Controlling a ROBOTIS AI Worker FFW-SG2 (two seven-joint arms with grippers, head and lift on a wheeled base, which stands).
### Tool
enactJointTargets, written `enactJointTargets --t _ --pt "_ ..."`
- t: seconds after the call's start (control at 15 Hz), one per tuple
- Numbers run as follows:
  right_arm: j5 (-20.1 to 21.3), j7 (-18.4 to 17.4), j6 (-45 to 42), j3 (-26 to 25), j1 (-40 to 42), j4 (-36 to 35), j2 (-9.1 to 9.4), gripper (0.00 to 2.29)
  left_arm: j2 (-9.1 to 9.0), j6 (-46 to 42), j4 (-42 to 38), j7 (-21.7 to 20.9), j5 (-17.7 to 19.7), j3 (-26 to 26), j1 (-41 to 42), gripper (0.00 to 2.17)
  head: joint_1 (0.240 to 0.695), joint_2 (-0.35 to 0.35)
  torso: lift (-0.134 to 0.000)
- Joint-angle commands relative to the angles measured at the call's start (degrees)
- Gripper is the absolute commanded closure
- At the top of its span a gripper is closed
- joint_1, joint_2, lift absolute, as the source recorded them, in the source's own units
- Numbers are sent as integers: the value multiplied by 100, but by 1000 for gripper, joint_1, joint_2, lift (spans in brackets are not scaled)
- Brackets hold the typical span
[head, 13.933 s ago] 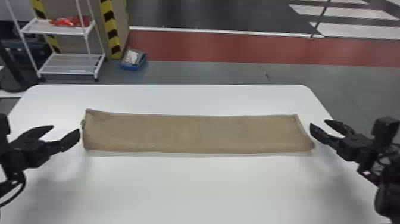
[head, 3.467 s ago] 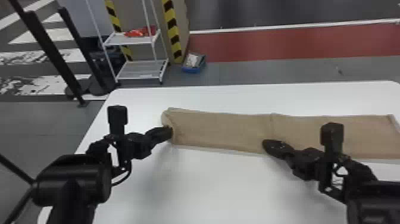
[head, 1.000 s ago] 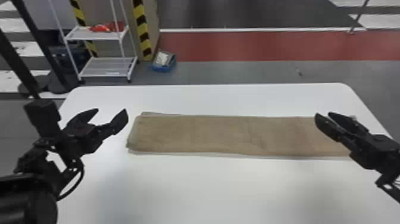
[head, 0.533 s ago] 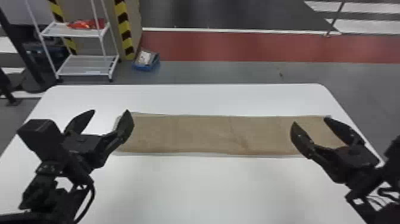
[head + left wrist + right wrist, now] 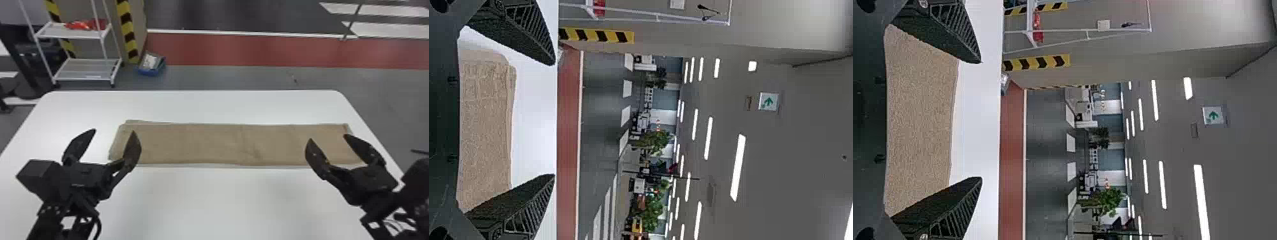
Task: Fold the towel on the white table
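While both arms reach over the near side of the table (image 5: 223,201), the left gripper (image 5: 114,131) points away from the robot with its fingers spread wide, the inner one crossing the towel's left end in the head view. The right gripper (image 5: 327,137) is parted just as plainly, its fingers in front of the right end. The towel (image 5: 210,143) lies flat between them and beyond, a long tan strip running left to right across the table. A paler layer peeks out at its left end and in a thin line along the near edge; a faint crease crosses it right of the middle, with a small wrinkle beside it. Compared with 3.5 seconds ago, the right gripper has opened wider and risen at the towel's right end, and the left gripper, then already open beside the left end, has risen too. The fingers and the right gripper's body hide parts of the near edge and ends. Both arms are cut off at the frame's edges. How many layers the towel has cannot be told, but the fingers hang well above it. On the floor past the table are a white rack (image 5: 86,68) and a blue box (image 5: 151,72).
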Motion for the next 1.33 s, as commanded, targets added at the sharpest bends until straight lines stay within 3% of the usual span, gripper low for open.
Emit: enactJointTargets --t 0.0,0.13,0.47,0.67,1.27 --pt "-19 -24 -172 47 82 42 5 39 22 -196 -32 2 -45 22 128 76 695 -68 -123" --pt "-28 -121 -488 223 284 34 5 39 22 -266 -58 73 -212 22 207 76 695 -63 -123" --pt "289 -815 -1771 1163 733 25 5 56 22 -776 -58 -6 -238 22 471 76 695 -16 -123" --pt "377 -1211 -1877 1427 794 42 5 66 22 -811 -146 -15 -238 22 577 76 695 15 -123" --pt "315 -1228 -1314 1409 794 42 5 76 22 -794 -225 73 -247 39 656 76 695 40 -123"
